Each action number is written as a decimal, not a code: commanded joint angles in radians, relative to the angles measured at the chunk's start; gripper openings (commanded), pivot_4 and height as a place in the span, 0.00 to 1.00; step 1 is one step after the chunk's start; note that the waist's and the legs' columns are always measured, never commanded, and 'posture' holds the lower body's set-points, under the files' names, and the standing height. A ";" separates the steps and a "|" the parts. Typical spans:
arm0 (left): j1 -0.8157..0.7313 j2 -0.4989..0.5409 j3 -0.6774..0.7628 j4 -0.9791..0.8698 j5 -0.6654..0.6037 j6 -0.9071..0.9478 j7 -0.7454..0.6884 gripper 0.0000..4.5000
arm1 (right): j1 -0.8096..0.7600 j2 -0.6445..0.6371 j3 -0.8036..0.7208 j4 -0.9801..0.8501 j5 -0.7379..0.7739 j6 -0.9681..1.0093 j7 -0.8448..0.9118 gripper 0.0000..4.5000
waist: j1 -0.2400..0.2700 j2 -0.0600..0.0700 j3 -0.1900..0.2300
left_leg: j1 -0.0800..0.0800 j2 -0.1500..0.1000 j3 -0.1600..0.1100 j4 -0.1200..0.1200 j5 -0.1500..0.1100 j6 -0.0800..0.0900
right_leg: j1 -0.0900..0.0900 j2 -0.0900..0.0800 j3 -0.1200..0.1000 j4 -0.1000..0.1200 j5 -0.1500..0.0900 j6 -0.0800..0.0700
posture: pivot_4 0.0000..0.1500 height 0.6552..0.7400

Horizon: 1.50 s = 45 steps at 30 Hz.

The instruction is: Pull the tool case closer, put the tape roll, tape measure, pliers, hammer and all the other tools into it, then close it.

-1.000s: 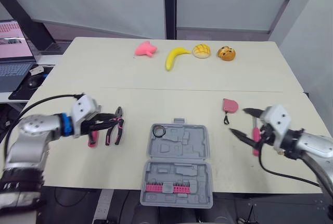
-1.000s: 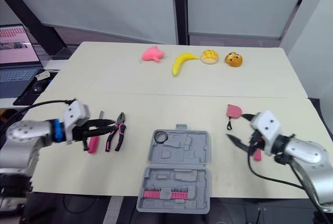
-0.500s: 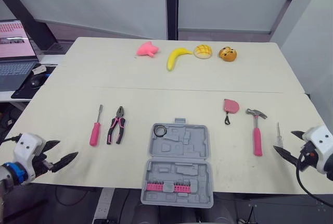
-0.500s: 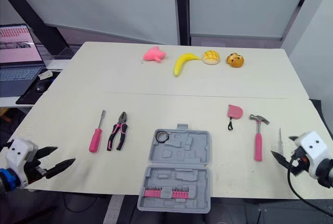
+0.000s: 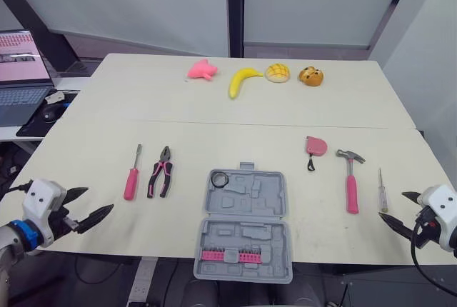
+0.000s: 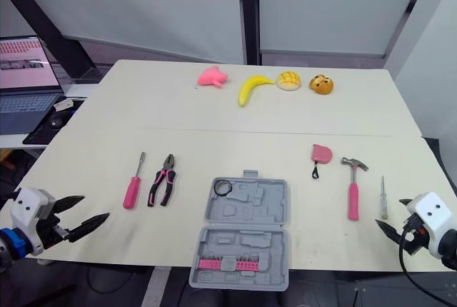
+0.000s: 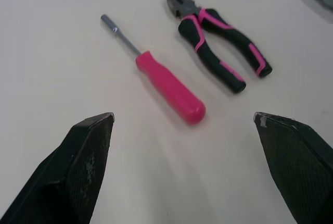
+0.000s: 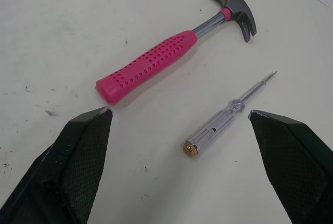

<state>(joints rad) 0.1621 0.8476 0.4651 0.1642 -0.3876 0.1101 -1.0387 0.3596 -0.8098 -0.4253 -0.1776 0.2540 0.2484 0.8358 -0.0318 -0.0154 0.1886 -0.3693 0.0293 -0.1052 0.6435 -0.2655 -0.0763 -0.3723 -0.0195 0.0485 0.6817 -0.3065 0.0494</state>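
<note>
Left gripper [image 5: 93, 203] released, fingers spread wide, empty, off the near left corner of the bench [image 5: 214, 118], short of the pink screwdriver [image 5: 131, 178] and pliers [image 5: 160, 173] lying side by side. Right gripper [image 5: 393, 205] likewise released and empty, at the near right edge, just beside the clear tester screwdriver [image 5: 383, 191]. Hammer [image 5: 350, 178] next to that, tape measure [image 5: 315, 146] farther in. Tool case [image 5: 244, 225] lying open at the near edge, centre, between both tool groups. Tape roll [image 5: 218, 178] seated in its far left corner. Row of pink bits [image 5: 228, 255] in the near half.
</note>
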 commanded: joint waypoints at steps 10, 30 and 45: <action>-0.339 -0.024 -0.336 -0.381 -0.114 0.215 -0.089 1.00 | -0.292 0.176 0.248 -0.254 0.014 0.311 -0.253 1.00 | -0.004 0.001 0.000 | -0.001 0.000 0.000 -0.001 0.000 -0.001 | -0.001 0.001 0.001 0.000 0.004 -0.004 | 1.00 1.00; -0.494 -0.083 -0.499 -0.485 -0.145 0.327 -0.135 1.00 | -0.657 0.487 0.418 0.260 -0.175 0.226 -0.558 0.72 | -0.004 0.001 0.001 | -0.012 0.000 -0.002 -0.001 0.001 -0.001 | -0.013 0.001 -0.001 0.001 0.004 -0.004 | 1.00 1.00; -0.512 -0.124 -0.543 -0.478 -0.132 0.309 -0.130 1.00 | -0.738 0.586 0.359 0.429 -0.157 0.216 -0.682 0.49 | -0.010 0.001 0.001 | -0.012 0.000 -0.001 0.000 0.001 -0.001 | -0.013 0.001 -0.001 0.001 0.004 -0.004 | 1.00 1.00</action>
<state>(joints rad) -0.3477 0.7265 -0.0765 -0.2867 -0.5230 0.4410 -1.1680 -0.3783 -0.2284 -0.0496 0.2584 0.0927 0.4664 0.1659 -0.0419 -0.0141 0.1891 -0.3817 0.0288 -0.1066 0.6431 -0.2649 -0.0771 -0.3848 -0.0184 0.0478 0.6828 -0.3024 0.0454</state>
